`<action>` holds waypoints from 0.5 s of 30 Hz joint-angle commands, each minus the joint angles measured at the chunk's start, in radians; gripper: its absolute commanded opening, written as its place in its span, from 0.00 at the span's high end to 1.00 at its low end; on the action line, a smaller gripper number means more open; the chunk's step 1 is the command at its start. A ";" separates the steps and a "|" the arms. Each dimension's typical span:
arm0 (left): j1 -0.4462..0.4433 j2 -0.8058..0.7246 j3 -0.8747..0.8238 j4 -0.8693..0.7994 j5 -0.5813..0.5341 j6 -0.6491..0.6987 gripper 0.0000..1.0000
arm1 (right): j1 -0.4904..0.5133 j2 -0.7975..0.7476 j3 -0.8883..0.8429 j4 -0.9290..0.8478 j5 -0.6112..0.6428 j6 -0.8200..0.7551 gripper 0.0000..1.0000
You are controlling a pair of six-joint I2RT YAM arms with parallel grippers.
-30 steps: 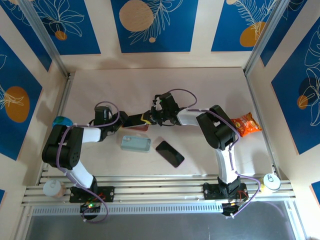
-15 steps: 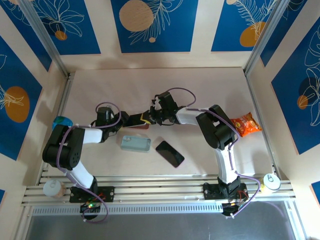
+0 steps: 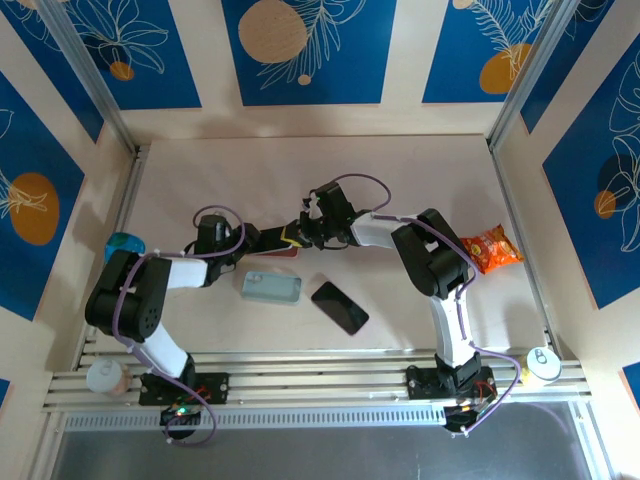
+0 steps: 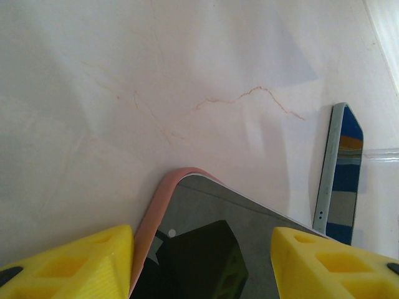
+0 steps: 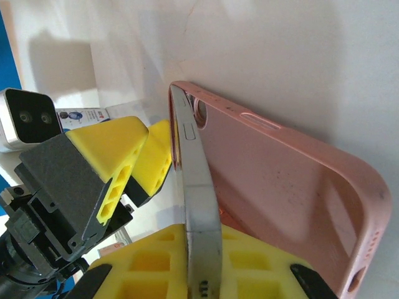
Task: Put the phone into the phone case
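Observation:
A dark-screened phone (image 3: 272,240) with a silver rim hangs between my two grippers above the table's middle. A pink phone case (image 3: 284,254) clings to one end of it. In the right wrist view the phone (image 5: 196,187) stands edge-on and the phone case (image 5: 280,180) splays away from it on the right, joined only at the far corner. My right gripper (image 5: 212,265) is shut on the phone's thin edge. My left gripper (image 4: 199,261) spans the phone (image 4: 249,243) across its width, one finger against the case's pink edge (image 4: 153,215).
On the table in front lie a light blue case (image 3: 271,288) and a second black phone (image 3: 340,307). A snack bag (image 3: 490,247) sits at the right. A can (image 3: 541,362) and a cup (image 3: 105,375) stand by the near rail.
My left arm has crept slightly to the right, toward the phone. The right arm and both grips look the same.

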 commanded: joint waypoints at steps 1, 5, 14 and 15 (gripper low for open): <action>-0.070 -0.031 0.024 -0.107 0.140 -0.011 0.41 | 0.029 0.043 -0.020 -0.159 0.050 -0.029 1.00; -0.070 -0.075 0.072 -0.212 0.108 0.050 0.41 | 0.029 0.036 -0.019 -0.186 0.065 -0.042 1.00; -0.067 -0.105 0.126 -0.307 0.078 0.108 0.40 | 0.028 0.030 0.010 -0.258 0.088 -0.055 0.91; -0.068 -0.104 0.122 -0.299 0.078 0.103 0.40 | 0.028 0.029 0.016 -0.272 0.091 -0.058 0.89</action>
